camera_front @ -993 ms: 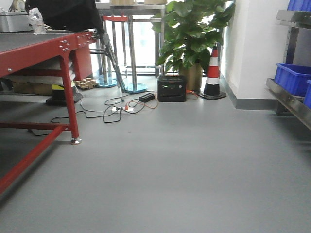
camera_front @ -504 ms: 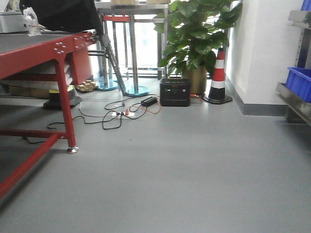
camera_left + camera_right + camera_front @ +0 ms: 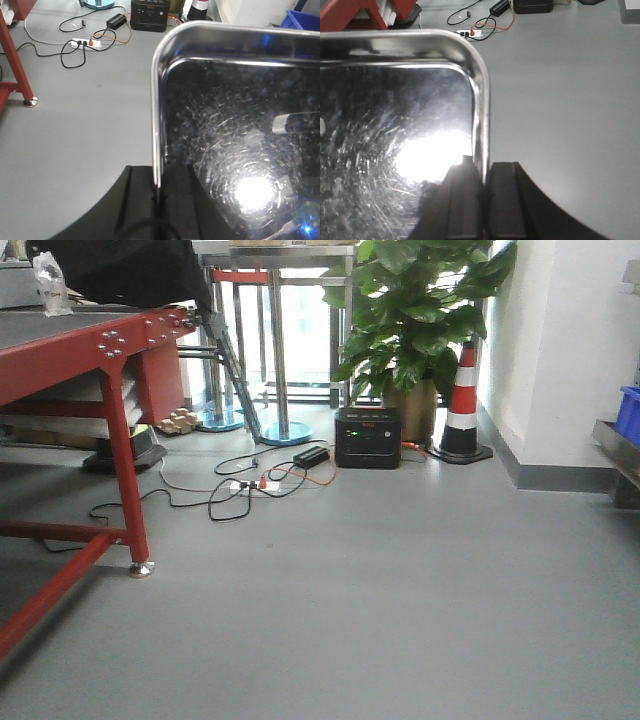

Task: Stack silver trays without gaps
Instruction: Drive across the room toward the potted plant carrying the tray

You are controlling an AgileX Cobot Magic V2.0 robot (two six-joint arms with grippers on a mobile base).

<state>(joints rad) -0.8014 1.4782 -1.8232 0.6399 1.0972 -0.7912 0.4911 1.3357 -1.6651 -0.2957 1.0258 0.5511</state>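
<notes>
A silver tray (image 3: 240, 125) fills the right of the left wrist view, held above the grey floor. My left gripper (image 3: 158, 187) is shut on its left rim, one black finger inside the tray and one outside. The same tray (image 3: 395, 125) fills the left of the right wrist view. My right gripper (image 3: 484, 185) is shut on its right rim in the same way. The tray and both grippers are out of the front view. No other silver tray shows.
A red-framed table (image 3: 110, 345) stands at the left. Cables and a power strip (image 3: 250, 483) lie on the floor before a black power box (image 3: 367, 437), a large plant (image 3: 425, 310) and a striped cone (image 3: 464, 400). A blue bin (image 3: 630, 412) on a steel shelf is at the right edge.
The front view has swung left: the plant and cone have shifted right in frame, and the blue bins on the right have nearly left the view.
</notes>
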